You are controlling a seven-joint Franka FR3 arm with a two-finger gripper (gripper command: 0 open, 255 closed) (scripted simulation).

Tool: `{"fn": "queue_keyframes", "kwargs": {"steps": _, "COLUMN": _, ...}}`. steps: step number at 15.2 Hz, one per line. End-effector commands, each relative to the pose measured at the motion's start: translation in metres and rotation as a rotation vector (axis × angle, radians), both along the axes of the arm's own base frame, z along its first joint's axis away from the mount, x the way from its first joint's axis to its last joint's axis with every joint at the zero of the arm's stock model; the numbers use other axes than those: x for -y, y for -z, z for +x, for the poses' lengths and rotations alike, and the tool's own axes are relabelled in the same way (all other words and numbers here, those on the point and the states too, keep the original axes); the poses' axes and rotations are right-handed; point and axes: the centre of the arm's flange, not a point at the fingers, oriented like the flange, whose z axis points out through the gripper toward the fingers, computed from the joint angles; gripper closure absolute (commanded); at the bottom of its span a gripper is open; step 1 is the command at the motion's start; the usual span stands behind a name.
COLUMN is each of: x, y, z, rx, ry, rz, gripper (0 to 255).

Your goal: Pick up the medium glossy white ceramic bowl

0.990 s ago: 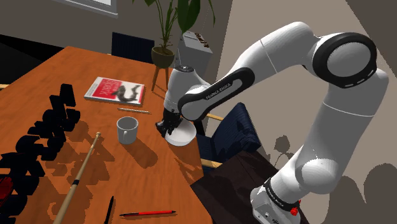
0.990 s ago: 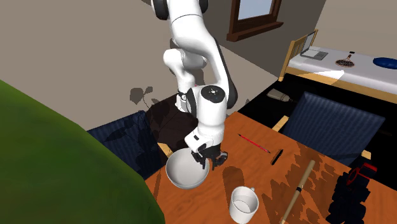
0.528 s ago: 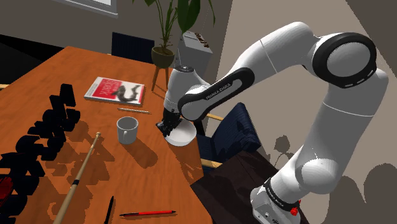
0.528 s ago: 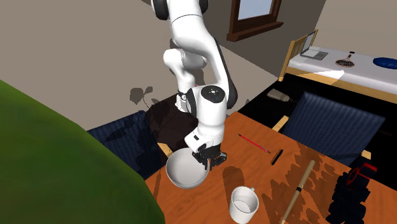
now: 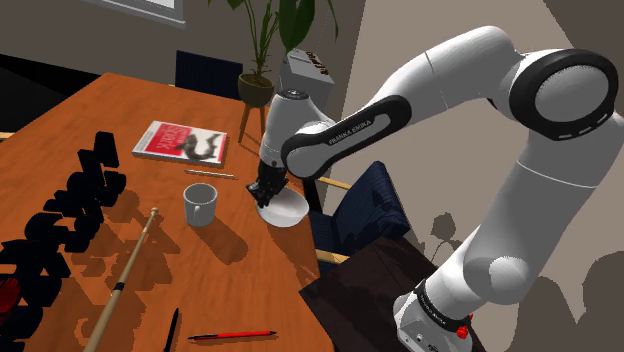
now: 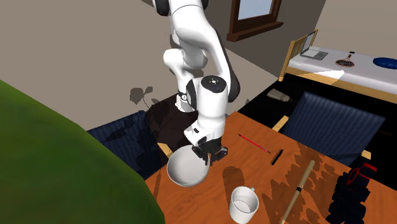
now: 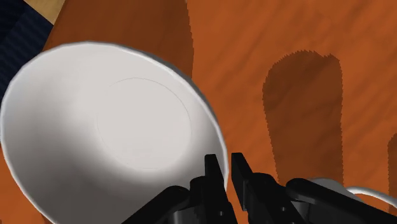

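Note:
The white bowl (image 5: pixel 286 210) is at the wooden table's (image 5: pixel 80 115) edge nearest the stand, tilted a little. My black gripper (image 5: pixel 265 191) comes down on its rim on the mug side and is shut on that rim. In the second exterior view the bowl (image 6: pixel 184 169) hangs by the table's corner with the gripper (image 6: pixel 208 156) clasping its rim. The wrist view looks into the bowl (image 7: pixel 121 127), where the gripper (image 7: pixel 226 160) pinches the rim, one finger inside and one outside.
A white mug (image 5: pixel 200 204) stands close beside the bowl. A book (image 5: pixel 181 141), a pencil, a long wooden stick (image 5: pixel 125 275), a red pen (image 5: pixel 232 334), a black pen (image 5: pixel 172 328) and black blocks (image 5: pixel 70 200) lie on the table. A blue chair (image 5: pixel 372 205) stands beside that edge.
The arm's wrist has risen and turned, and the bowl has come up slightly with the gripper. The grip on the rim has closed.

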Motion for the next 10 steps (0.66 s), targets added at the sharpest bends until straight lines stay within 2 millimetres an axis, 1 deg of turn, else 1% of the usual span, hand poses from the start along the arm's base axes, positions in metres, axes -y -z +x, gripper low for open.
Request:
{"fn": "queue_keyframes", "kwargs": {"steps": 1, "x": 0.000, "y": -0.010, "z": 0.000, "rx": 0.000, "ry": 0.000, "rz": 0.000, "gripper": 255}}
{"fn": "queue_keyframes", "kwargs": {"steps": 8, "x": 0.000, "y": -0.047, "z": 0.000, "rx": 0.000, "ry": 0.000, "rz": 0.000, "gripper": 255}}
{"fn": "queue_keyframes", "kwargs": {"steps": 10, "x": 0.000, "y": -0.048, "z": 0.000, "rx": 0.000, "ry": 0.000, "rz": 0.000, "gripper": 255}}
